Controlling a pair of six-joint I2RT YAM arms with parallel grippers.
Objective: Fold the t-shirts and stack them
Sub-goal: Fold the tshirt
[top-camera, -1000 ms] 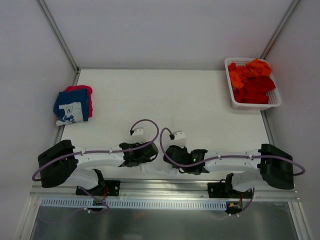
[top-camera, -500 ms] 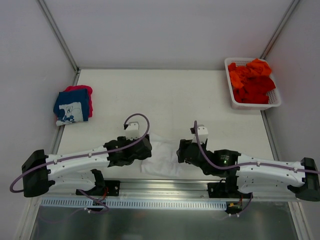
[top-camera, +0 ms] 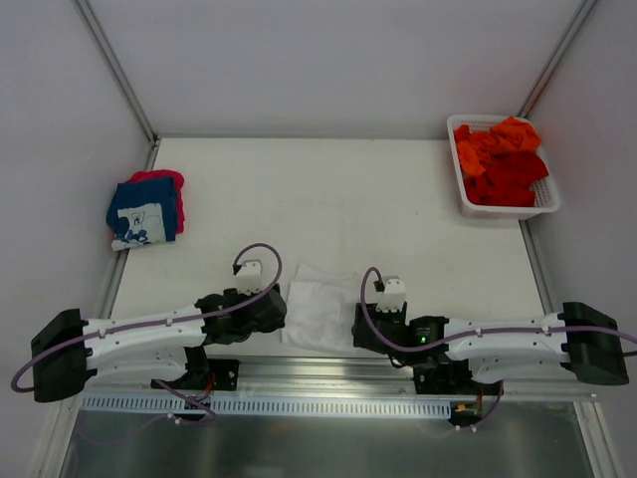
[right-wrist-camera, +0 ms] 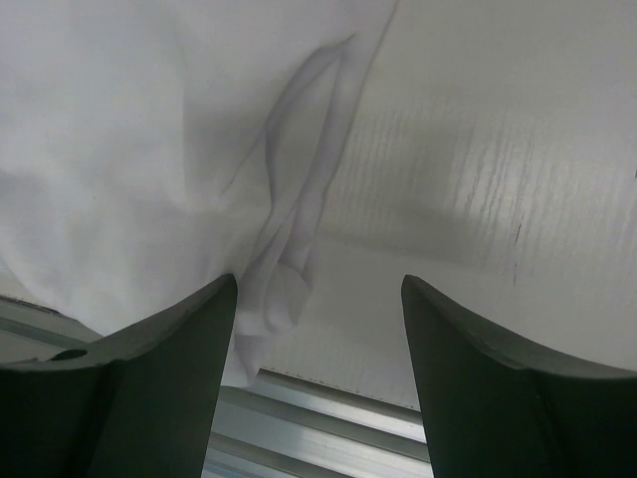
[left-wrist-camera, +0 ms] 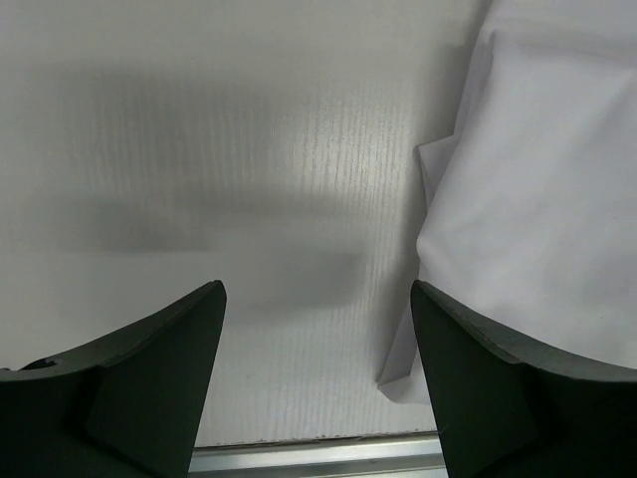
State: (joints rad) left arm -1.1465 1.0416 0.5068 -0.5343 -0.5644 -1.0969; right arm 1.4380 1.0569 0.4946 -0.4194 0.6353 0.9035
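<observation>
While left end effector (left-wrist-camera: 317,291) and right end effector (right-wrist-camera: 318,282) gape, print on the navy tee (top-camera: 139,199) is illegible.

White worktop (top-camera: 328,199) carried a folded white t-shirt (top-camera: 318,307) at the near edge, a navy t-shirt (top-camera: 144,211) atop a pink-red t-shirt (top-camera: 164,177) at the left edge, and a lattice basket (top-camera: 506,211) at the far right corner.

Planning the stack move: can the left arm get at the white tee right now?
Likely yes: the left gripper hangs open just beside the white tee, with only bare table between.
</observation>
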